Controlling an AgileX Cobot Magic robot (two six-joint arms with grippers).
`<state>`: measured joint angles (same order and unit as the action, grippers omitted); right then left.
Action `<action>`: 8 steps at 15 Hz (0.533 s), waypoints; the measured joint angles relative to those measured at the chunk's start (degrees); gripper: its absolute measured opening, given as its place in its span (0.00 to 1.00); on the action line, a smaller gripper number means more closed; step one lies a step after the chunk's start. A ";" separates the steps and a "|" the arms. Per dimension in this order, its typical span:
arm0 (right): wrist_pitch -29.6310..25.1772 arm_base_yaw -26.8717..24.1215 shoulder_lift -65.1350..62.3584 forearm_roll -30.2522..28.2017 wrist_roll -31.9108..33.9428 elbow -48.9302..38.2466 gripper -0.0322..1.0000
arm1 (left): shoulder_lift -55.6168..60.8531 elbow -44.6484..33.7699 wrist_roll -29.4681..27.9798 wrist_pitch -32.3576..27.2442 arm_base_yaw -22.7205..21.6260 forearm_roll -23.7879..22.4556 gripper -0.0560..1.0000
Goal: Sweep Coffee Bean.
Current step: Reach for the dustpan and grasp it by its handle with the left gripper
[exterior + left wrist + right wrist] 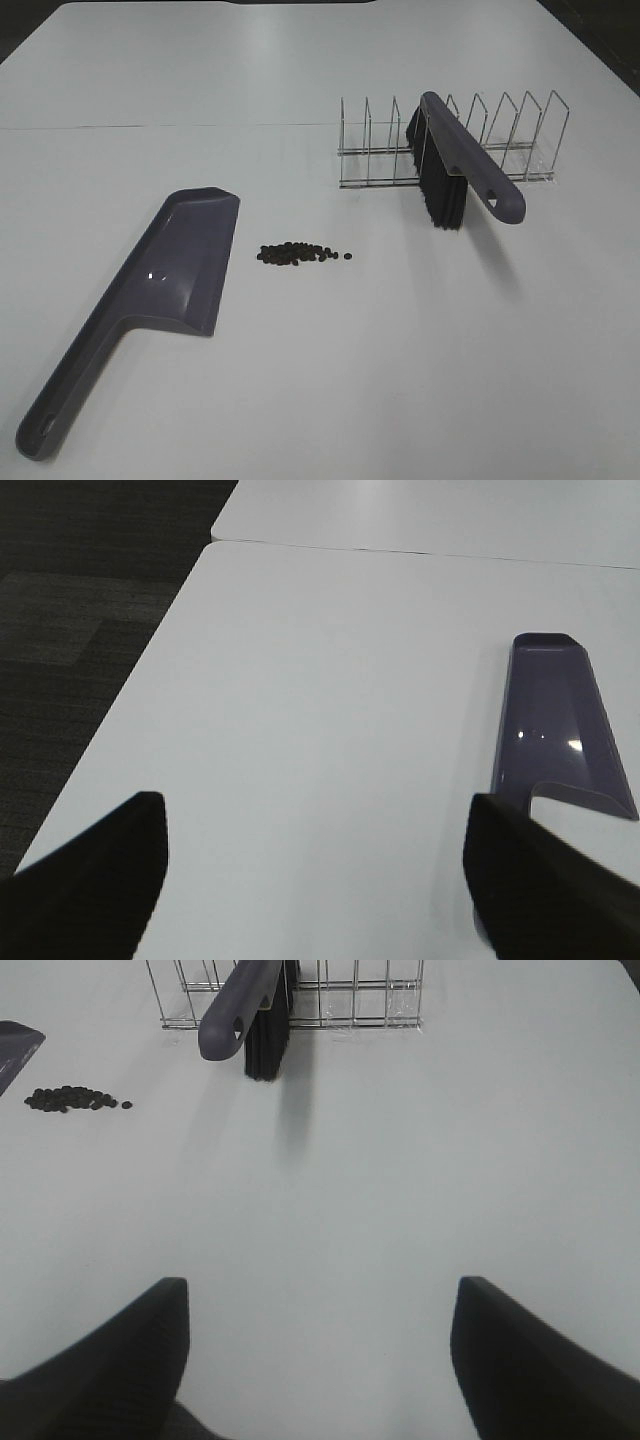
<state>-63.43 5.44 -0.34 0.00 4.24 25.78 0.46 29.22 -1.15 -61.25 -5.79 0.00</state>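
A cluster of small dark coffee beans [297, 253] lies on the white table just right of the purple dustpan [170, 275], which lies flat with its handle toward the front left. The beans also show in the right wrist view [72, 1099], and the dustpan shows in the left wrist view [553, 720]. A purple brush with black bristles [447, 170] leans in a wire rack [450, 140], handle end toward the front right; the brush also shows in the right wrist view [250, 1010]. My left gripper [315, 875] and right gripper [315, 1350] are open and empty, away from all objects.
The wire rack [300, 995] stands at the back right of the white table [350, 380]. In the left wrist view the table's left edge [120, 720] drops to dark carpet. A seam [150, 126] joins a second table behind.
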 joint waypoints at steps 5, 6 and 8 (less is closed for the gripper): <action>0.00 0.00 0.00 0.00 0.00 0.00 0.65 | 0.00 0.00 0.06 0.00 0.00 0.00 0.76; 0.00 0.00 0.00 0.00 0.00 0.00 0.65 | -1.43 0.06 0.06 0.00 0.00 0.00 0.76; 0.00 0.00 0.00 0.00 0.00 0.00 0.65 | -5.39 0.06 0.17 0.00 0.00 0.00 0.76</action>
<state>-63.43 5.44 -0.34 0.00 4.24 25.78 -4.93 29.28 -0.97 -61.25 -5.79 0.00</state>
